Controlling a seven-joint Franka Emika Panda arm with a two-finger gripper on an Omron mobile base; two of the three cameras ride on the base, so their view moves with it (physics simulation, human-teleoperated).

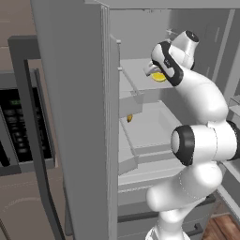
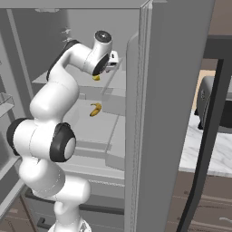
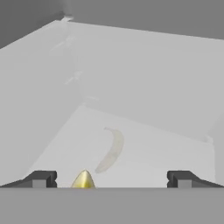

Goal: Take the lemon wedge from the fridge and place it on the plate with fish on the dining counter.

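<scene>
The fridge [image 1: 79, 117] stands open around my arm. Near the right base view's centre, a small orange-yellow bit [image 2: 95, 109] lies on a lower shelf. My gripper [image 3: 111, 179] is spread wide, empty. The lemon wedge [image 3: 83, 180], hand view's bottom, sits between the fingertips [image 3: 41, 178], nearer the left one.

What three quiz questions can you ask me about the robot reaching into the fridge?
1. True or false: the claw is open, with its two tips wide apart.
2. Which thing shows between the claw's tips in the hand view? A) the lemon wedge B) an egg C) a carrot
3. Fill in: inside the fridge, the banana lies on the shelf ____ the lemon wedge.

Key: 1 true; 2 A; 3 below.
</scene>
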